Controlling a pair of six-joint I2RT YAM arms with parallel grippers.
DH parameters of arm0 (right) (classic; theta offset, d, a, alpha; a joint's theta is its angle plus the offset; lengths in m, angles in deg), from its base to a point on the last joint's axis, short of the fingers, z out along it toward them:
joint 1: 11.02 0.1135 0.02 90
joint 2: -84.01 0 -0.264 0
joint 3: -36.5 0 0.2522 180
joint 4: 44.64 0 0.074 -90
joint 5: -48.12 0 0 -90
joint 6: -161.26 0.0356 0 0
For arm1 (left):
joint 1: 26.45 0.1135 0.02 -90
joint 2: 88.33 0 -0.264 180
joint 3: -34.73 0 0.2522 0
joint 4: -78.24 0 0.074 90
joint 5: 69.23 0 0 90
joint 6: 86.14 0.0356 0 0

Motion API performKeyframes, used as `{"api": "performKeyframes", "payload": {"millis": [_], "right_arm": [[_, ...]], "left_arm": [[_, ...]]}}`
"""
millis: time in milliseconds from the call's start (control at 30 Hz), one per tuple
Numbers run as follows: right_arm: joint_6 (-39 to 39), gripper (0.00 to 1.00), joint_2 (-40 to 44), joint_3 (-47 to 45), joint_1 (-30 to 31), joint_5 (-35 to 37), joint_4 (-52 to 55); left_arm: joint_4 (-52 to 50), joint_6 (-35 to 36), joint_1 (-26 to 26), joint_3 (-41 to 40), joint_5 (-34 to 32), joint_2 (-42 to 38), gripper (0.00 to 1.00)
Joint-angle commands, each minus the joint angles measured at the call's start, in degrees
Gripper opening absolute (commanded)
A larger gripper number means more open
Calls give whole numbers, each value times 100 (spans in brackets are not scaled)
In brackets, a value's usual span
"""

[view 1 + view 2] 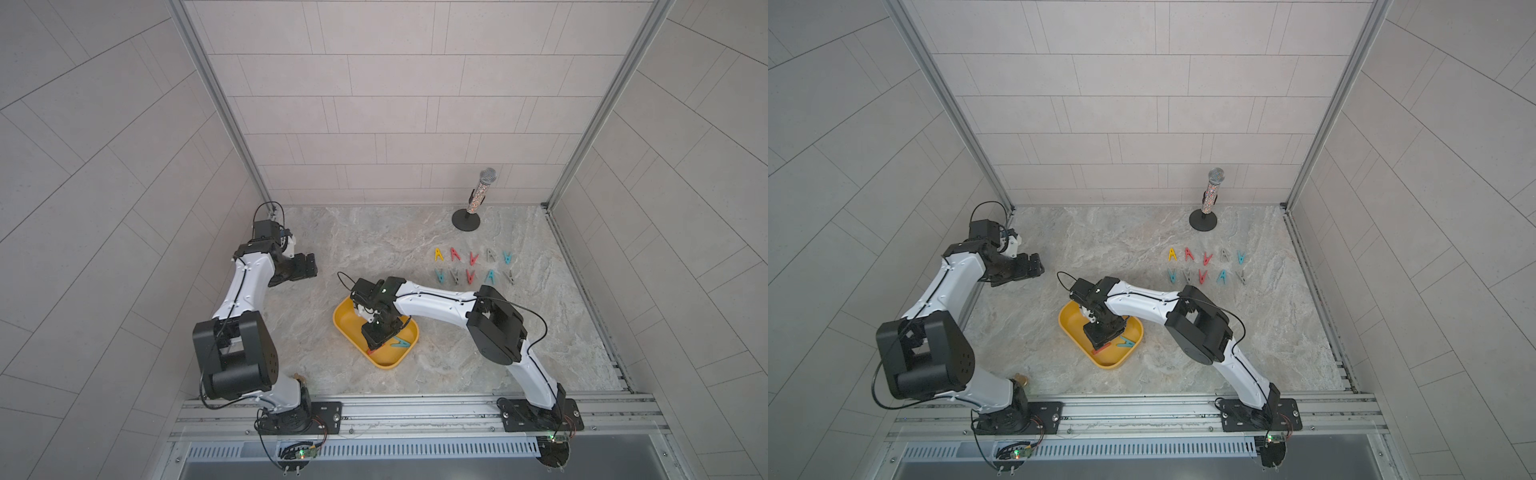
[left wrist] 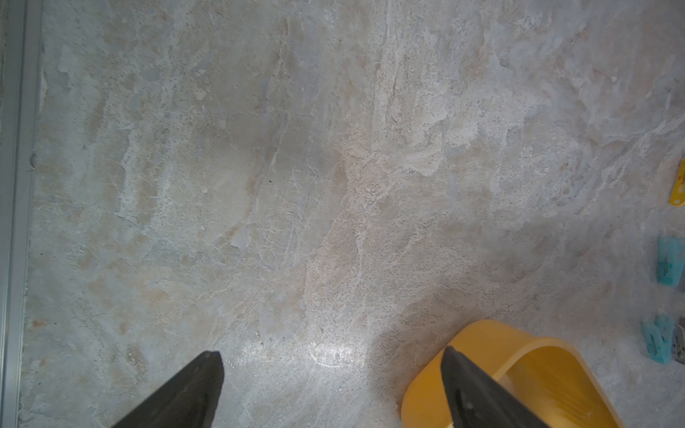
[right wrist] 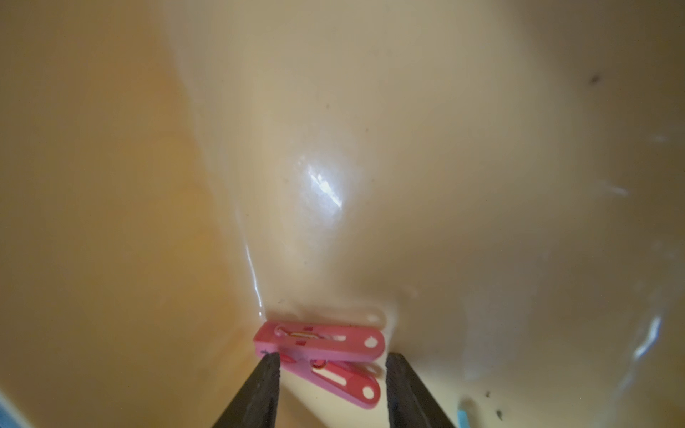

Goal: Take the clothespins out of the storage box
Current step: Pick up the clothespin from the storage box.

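Right pincer (image 3: 335,356) is down inside the storage box (image 1: 390,359), jaws part-open and straddling a red clothespin (image 3: 326,339) on the yellow floor. One fingertip (image 3: 268,365) touches the peg's nose, the other stands just clear, so there is no grip on it. A teal clothespin (image 1: 400,343) lies just beside it in the box. On the tabletop (image 1: 374,241), ten clothespins (image 1: 471,276) sit in two rows, well apart from the box. Left pincer (image 2: 330,352) hangs spread wide, holding nothing, near the box's corner.
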Motion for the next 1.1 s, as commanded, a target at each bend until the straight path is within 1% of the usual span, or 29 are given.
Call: {"api": "performKeyframes", "payload": {"millis": [0, 133, 233, 333, 467, 667, 1067], "right_arm": [[133, 50, -165, 172, 30, -84, 238], [155, 49, -308, 242, 30, -55, 301], [155, 46, -364, 305, 30, 61, 292], [166, 40, -381, 397, 21, 244, 292], [176, 29, -387, 457, -4, 434, 279], [152, 21, -383, 544, -14, 666, 253], [2, 20, -241, 627, -5, 1127, 153]], "left_arm": [[-85, 55, 56, -93, 22, -201, 100], [-88, 45, 56, -98, 50, -225, 100], [-84, 51, 52, -86, 42, -236, 100], [-83, 48, 57, -89, 24, -245, 100], [-88, 51, 57, -98, 25, -244, 100], [-85, 56, 58, -94, 14, -243, 100], [-79, 55, 52, -111, 6, -223, 100]]}}
